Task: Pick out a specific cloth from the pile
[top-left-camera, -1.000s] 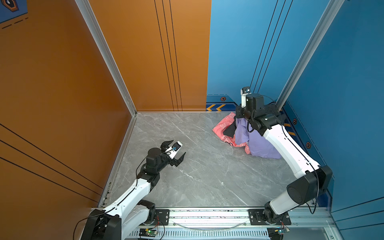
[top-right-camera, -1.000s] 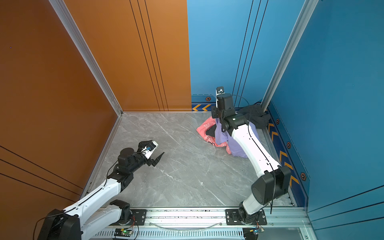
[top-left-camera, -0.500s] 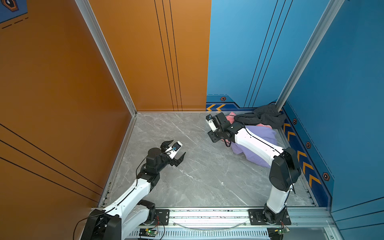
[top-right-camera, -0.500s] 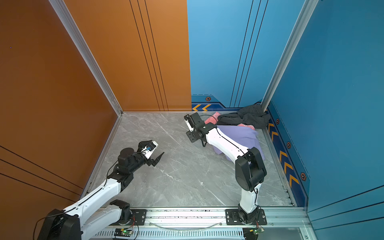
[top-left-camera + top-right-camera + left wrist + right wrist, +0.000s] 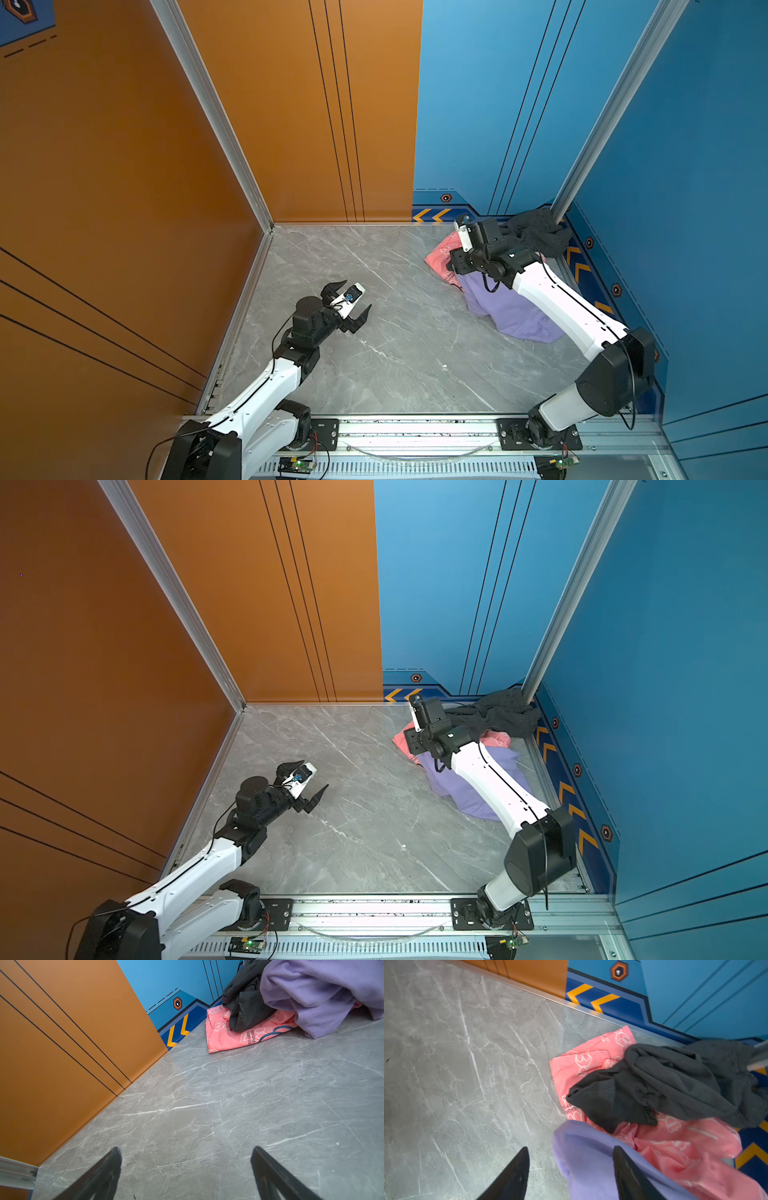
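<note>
Starting close to me, my left pincer (image 5: 355,296) hangs over the bare grey floor (image 5: 395,345), well apart from the pile (image 5: 495,739). Its two fingers are spread wide with nothing between them. Next comes the cloth (image 5: 509,311), the plain light purple one I am meant to pick out. It lies in a soft heap on the floor on the near side of the pile, and one edge of it rests on the pile's pink part. My right pincer (image 5: 571,1147) is right above that edge. Its two fingers stand apart. The purple cloth bulges up between them, but I see floor between one finger and the cloth, so I am not squeezing it. Farther off is the pile itself. The pink cloth (image 5: 591,1059) with white drawings lies at the bottom, and the dark grey cloth (image 5: 536,235) sits on top of it at the pile's far end. I think the job is mostly done, because nothing lies on the purple cloth and most of it is on its own. What may be left is to pull it clear so it does not touch the pile. Counting now: two pincers, both empty, and one purple, one pink and one dark grey cloth, so three cloths in all.
</note>
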Robot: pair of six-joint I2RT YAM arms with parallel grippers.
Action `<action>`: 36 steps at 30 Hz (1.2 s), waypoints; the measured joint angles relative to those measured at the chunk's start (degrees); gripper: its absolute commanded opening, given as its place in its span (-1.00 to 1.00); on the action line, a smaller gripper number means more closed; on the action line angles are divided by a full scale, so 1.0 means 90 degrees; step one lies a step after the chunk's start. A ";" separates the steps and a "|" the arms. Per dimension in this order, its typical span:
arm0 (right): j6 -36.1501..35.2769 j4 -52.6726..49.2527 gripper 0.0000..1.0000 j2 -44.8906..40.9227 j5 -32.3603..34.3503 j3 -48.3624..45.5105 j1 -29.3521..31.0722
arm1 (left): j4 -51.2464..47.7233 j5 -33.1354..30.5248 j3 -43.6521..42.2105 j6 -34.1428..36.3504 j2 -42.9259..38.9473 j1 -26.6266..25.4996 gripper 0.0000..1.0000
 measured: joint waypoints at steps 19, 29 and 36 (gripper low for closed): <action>0.2832 0.1129 0.14 -0.1586 -0.1331 -0.2688 -0.2926 | 0.0000 -0.0029 -0.0005 0.0027 0.0000 -0.0046 0.96; 0.3332 0.1394 -0.57 -0.0782 -0.1987 -0.2688 -0.2892 | 0.0000 -0.0073 -0.0005 0.0056 0.0000 -0.0085 0.96; 0.3470 0.1411 -0.99 -0.0789 -0.1945 -0.2688 -0.2863 | 0.0000 -0.0073 -0.0007 0.0075 0.0000 -0.0087 0.96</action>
